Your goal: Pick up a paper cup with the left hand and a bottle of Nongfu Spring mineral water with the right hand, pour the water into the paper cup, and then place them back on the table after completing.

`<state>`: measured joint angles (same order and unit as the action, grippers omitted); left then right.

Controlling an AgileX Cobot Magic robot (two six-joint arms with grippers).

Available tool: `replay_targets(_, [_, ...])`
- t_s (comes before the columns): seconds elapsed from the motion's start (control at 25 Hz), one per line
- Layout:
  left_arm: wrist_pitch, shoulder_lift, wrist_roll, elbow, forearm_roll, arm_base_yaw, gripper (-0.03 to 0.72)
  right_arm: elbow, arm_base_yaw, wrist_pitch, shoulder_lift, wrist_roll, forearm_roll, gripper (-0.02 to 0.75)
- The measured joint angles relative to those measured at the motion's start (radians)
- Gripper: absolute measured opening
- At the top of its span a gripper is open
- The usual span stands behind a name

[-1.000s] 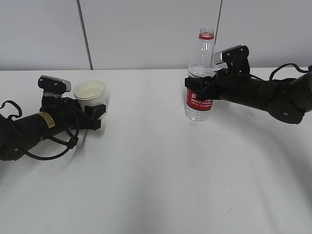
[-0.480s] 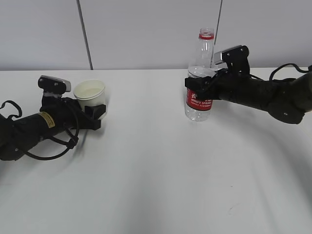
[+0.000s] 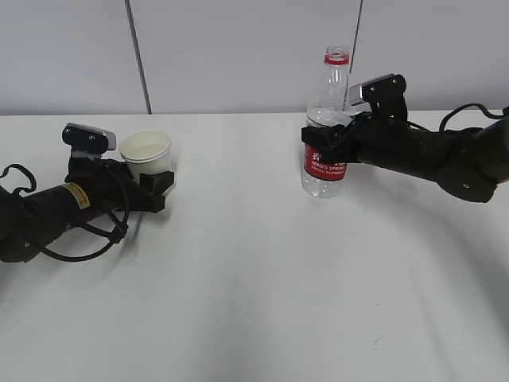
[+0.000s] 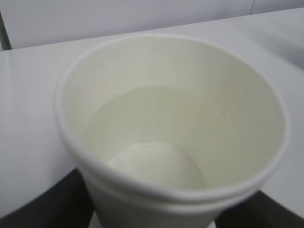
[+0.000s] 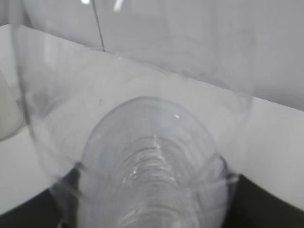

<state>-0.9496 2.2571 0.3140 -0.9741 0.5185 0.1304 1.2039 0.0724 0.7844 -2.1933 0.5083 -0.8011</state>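
Over at the left of the exterior view, you had the left hand (image 3: 155, 191), the slim black arm with the yellow sticker, lying low along the plain white tabletop (image 3: 254, 302) with its two black fingers either side of the white paper cup (image 3: 146, 151). The cup stood upright on the table, and the left wrist view showed liquid already sitting in its bottom (image 4: 156, 161). Whether those fingers were actually pinching the cup or just parked beside it, I couldn't tell from these shots.

Moving right, upper middle of the frame: the clear plastic water bottle with the red label (image 3: 325, 135) stood upright, cap off, base down on the table or very near it. Your right hand (image 3: 318, 143), the bulkier black arm with the grey-white block, was clamped around it at about label height.

So my read: the pour was done and you were at the put-back step. Next thing you needed was to part both sets of fingers cleanly and back the arms straight away. Go gentle on the cup side, since a light paper cup with water in it tips easily if a finger drags.
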Motion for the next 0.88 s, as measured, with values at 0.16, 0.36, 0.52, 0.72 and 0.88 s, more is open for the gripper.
replay_targets(0.16, [-0.013,0.003,0.000,0.000,0.000,0.000,0.468,0.000,0.000,0.000,0.000,-0.001,0.000,0.386])
replay_targets(0.36, [-0.022,0.004,-0.001,-0.001,-0.029,0.000,0.560,0.000,0.000,0.003,0.000,-0.001,0.000,0.386])
replay_targets(0.52, [-0.023,0.004,-0.001,-0.001,-0.033,0.000,0.579,0.000,0.000,0.006,-0.002,-0.002,0.000,0.386])
replay_targets(0.72, [-0.040,0.001,-0.001,0.001,-0.034,0.000,0.582,0.000,-0.001,0.006,-0.002,-0.002,0.000,0.386])
replay_targets(0.88, [-0.045,-0.009,-0.001,0.017,-0.034,0.000,0.582,0.000,-0.001,0.006,-0.002,-0.002,0.000,0.386])
